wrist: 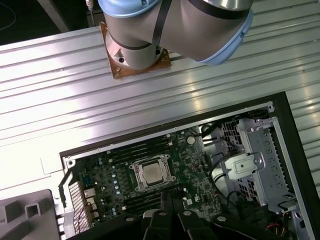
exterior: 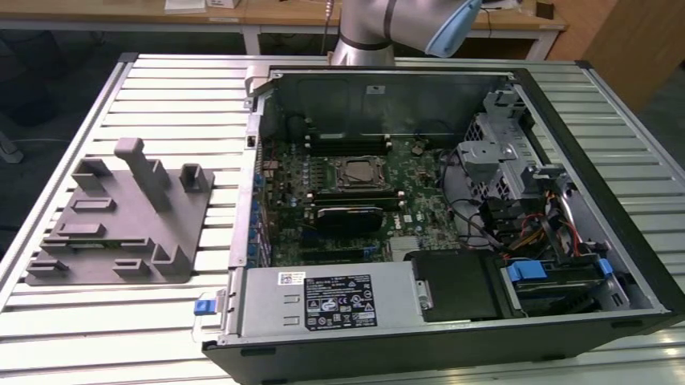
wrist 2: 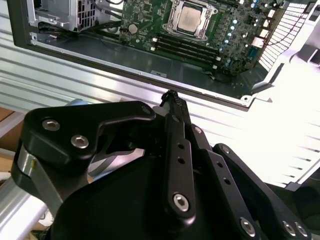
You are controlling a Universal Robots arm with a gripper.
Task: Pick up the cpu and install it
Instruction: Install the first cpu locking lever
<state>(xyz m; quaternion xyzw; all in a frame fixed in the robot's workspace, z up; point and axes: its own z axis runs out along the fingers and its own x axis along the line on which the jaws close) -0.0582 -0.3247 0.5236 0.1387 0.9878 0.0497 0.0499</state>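
Ribbed metal formed the table point(exterior: 160, 88). Left of the case point(exterior: 631, 241) in the exterior view lay a grey tray point(exterior: 118, 233). Inside the case, the cpu point(exterior: 357, 172) sat in the socket at the motherboard's point(exterior: 428, 200) centre, visible in both wrist views point(wrist 2: 190, 17) point(wrist: 152, 172). The gripper point(wrist 2: 170, 95) hung above the case edge, fingers pressed together, holding nothing. Judged practice: seat the chip flat and corner-aligned, without force. Labels on the power supply point(exterior: 321, 301) were too small to read.
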